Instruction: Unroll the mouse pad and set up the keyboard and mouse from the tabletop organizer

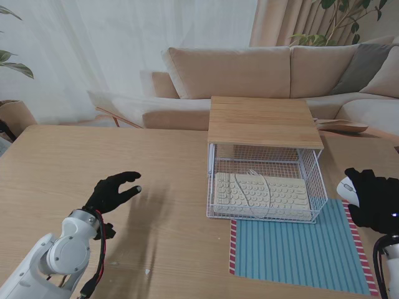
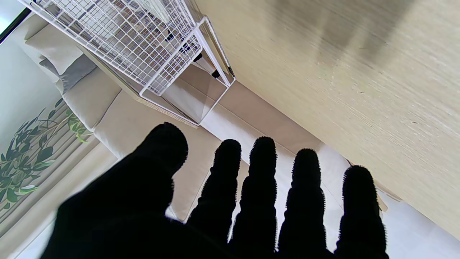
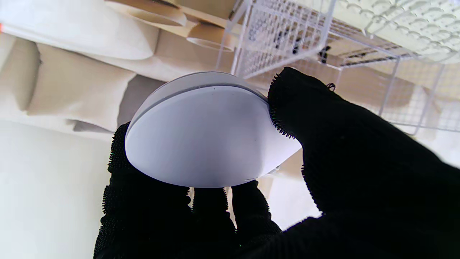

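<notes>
Wooden worktop (image 1: 93,162) carries a white wire organizer (image 1: 265,159) with the keyboard (image 1: 262,194) inside, and a striped blue mouse pad (image 1: 299,249) lying flat just nearer to me. My left robot hand (image 1: 112,192) hovers empty, fingers spread (well apart from everything). My right robot hand (image 1: 374,200) grips the white mouse (image 3: 205,133) above the pad's right edge.

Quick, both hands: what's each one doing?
Left hand: open, fingers spread, holding nothing.
Right hand: closed on the white mouse.
</notes>
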Robot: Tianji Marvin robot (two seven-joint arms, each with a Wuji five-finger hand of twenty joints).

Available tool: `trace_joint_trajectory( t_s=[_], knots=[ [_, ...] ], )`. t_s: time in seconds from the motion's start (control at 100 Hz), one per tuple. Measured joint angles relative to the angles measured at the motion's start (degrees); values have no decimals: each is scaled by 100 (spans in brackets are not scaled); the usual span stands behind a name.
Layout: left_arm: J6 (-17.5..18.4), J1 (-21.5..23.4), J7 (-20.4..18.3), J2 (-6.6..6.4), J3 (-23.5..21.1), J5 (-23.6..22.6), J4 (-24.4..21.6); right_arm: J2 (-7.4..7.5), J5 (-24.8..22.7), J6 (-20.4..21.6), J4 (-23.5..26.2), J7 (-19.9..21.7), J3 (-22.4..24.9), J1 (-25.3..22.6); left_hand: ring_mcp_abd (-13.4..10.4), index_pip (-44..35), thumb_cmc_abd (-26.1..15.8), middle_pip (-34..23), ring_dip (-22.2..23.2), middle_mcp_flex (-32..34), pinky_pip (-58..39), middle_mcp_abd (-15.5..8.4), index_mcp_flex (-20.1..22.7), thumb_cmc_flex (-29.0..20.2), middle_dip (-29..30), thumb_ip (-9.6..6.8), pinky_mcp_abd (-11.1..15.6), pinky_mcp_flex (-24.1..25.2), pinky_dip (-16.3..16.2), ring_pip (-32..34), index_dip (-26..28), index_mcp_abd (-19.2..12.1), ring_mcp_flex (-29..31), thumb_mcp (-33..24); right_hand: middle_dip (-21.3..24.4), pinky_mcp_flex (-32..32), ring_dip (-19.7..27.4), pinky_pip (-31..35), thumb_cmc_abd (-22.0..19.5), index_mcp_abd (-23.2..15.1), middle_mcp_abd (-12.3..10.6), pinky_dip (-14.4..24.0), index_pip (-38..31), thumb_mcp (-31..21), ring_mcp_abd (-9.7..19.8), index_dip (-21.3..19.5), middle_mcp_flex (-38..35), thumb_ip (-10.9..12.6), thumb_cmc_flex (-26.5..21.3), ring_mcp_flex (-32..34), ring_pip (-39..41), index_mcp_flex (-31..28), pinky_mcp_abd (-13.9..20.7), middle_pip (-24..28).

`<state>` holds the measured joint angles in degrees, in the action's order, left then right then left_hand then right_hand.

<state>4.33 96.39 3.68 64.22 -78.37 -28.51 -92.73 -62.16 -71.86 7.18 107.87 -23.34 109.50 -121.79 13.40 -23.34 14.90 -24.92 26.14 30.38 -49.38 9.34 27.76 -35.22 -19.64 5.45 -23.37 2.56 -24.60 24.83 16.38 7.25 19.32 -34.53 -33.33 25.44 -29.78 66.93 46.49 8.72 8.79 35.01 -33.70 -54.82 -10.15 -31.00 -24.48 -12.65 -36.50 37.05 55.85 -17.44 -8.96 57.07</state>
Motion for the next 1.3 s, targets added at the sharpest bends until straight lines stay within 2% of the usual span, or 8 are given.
trace_joint_trajectory(
  t_s=[0.27, 0.46, 0.61, 0.72, 0.95, 1.07, 1.18, 1.3],
  knots=[
    [-3, -7, -16, -3, 26, 3, 5, -21, 99, -556, -325, 46, -294, -7, 1, 0, 0, 0, 0, 0, 0, 1, 0, 0, 0, 0, 0, 0, 0, 0, 0, 1, 0, 0, -37, 0, -42, 61, 0, 4, 24, 8, 7, 0, -10, 5, 0, 0, -5, 1, 79, -1, -16, 0],
    [0, -14, -19, -3, 30, 11, 12, -21, 481, -913, -787, -19, -766, 229, 2, 0, 0, 0, 0, 0, 0, 2, 0, 0, 0, 0, 0, -1, 0, 0, 0, 1, 0, 0, -83, -8, -47, 77, 0, 16, 62, 67, 7, 0, -24, 7, -1, 0, -7, 1, 168, -2, -38, 11],
    [1, -16, -19, -3, 30, 15, 16, -38, 486, -1389, -1012, -61, -1023, 357, 4, 0, 0, 0, 0, -1, 0, 2, 0, 0, 0, 0, 0, -1, 0, 0, 0, 2, 0, 0, -89, -32, -48, 84, 0, 68, 124, 77, 7, 41, -55, 8, -1, 0, -99, 2, 175, -2, -56, 11],
    [7, -21, -19, -3, 30, 15, 28, -49, 546, -1505, -1154, -53, -1158, 447, 4, 0, 0, 0, 0, -1, 0, 3, 0, 0, 0, 0, 0, -3, 0, 0, 0, 3, 0, 0, -90, -43, -49, 105, 1, 75, 138, 85, 8, 50, -79, 10, -1, 0, -149, 2, 177, -3, -76, 11],
    [8, -20, -25, -3, 32, 15, 29, -47, 606, -1977, -1317, 292, -1444, 598, 7, 0, 0, 0, 0, -1, 0, 5, 0, 0, 0, 0, -1, -5, 0, 0, 0, 4, 0, 0, -92, -52, -118, 135, 1, 76, 185, 116, 55, 50, -80, 11, 7, 0, -219, 2, 266, -3, -79, 11],
    [7, -17, -26, -4, 36, 12, 25, -34, 674, -2455, -1397, 370, -1681, 700, 7, 0, 0, 0, 0, -1, 1, 7, 0, 0, 0, 0, -1, -5, 0, 0, 0, 5, 0, 0, -96, -81, -139, 186, 1, 77, 190, 139, 58, 50, -80, 12, 20, 0, -294, 3, 426, -3, -90, 11],
    [7, -12, -28, -6, 42, -1, 19, -62, 1116, -2512, -1524, 364, -1842, 859, 8, 0, 0, 0, 0, -1, 1, 7, 0, 0, 0, -1, -1, -5, 0, 0, 0, 6, 0, 0, -98, -136, -156, 186, -4, 77, 191, 141, 66, 41, -78, 12, 86, 0, -422, 8, 589, 17, -91, 11],
    [17, -9, -28, -6, 42, -1, 18, -84, 1154, -2706, -1555, 608, -1954, 963, 8, 0, 0, 0, 0, -1, 1, 7, 0, 0, 0, -1, -1, -5, 0, 0, 0, 7, 0, 0, -98, -287, -163, 186, -104, 92, 211, 141, 68, 45, -78, 12, 179, 0, -425, 8, 591, 105, -97, 51]
  ],
)
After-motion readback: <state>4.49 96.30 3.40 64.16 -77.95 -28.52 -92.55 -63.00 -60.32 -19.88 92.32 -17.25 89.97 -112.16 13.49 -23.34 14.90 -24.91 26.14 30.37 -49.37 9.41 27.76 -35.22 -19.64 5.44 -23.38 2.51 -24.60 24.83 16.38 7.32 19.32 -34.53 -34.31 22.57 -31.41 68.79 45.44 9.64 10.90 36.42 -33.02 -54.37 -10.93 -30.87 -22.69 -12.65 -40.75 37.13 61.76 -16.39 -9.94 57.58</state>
